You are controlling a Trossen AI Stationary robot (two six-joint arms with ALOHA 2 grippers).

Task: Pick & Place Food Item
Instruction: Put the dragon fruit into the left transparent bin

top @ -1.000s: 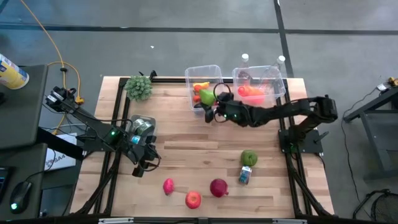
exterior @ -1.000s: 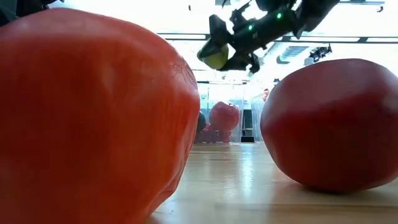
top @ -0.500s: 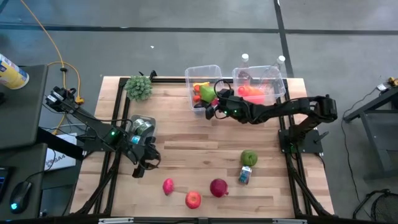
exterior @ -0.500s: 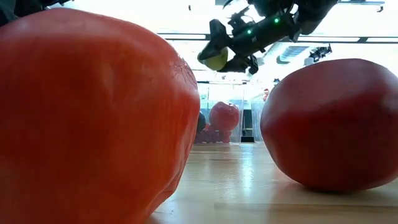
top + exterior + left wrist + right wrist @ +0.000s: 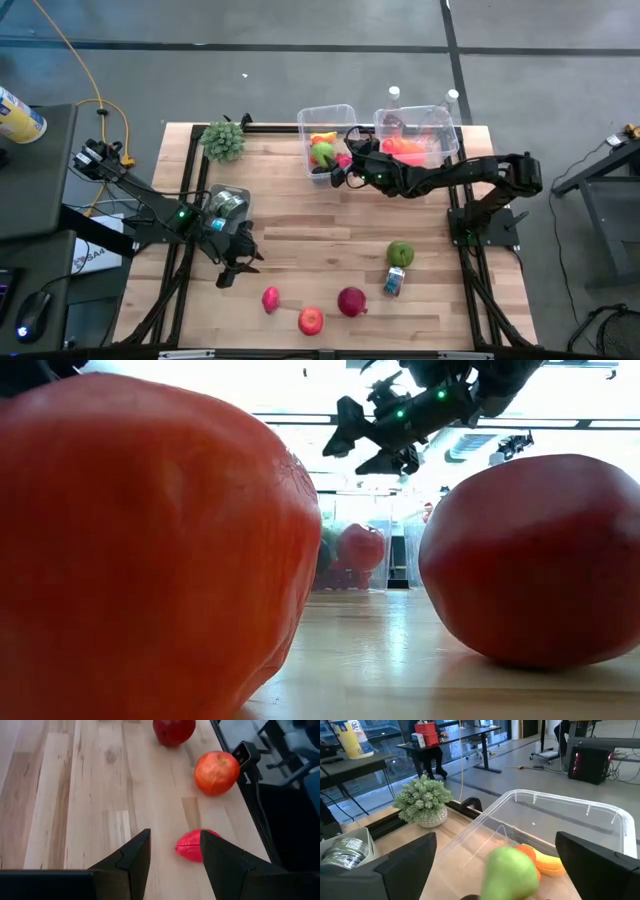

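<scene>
My right gripper (image 5: pixel 341 167) (image 5: pixel 362 442) hangs open over the near end of the left clear bin (image 5: pixel 325 108), with nothing between its fingers. A green fruit (image 5: pixel 512 870) (image 5: pixel 322 153) sits just beneath it in that bin, on orange and yellow pieces. My left gripper (image 5: pixel 236 268) is open low over the table's left near part. A pink food piece (image 5: pixel 189 845) (image 5: pixel 271 299) lies on the wood just ahead of its fingertips, untouched and partly hidden by one finger.
A red apple (image 5: pixel 311 320), a dark red fruit (image 5: pixel 351 301), a green apple (image 5: pixel 401 253) and a small can (image 5: pixel 395 283) lie along the near side. A second bin (image 5: pixel 445 110) holds orange food. A plant (image 5: pixel 224 140) and a tin (image 5: pixel 228 203) stand to the left.
My right gripper has moved toward the far edge over the left bin and opened. It has let go of the green fruit, which has dropped from between the fingers into the bin.
</scene>
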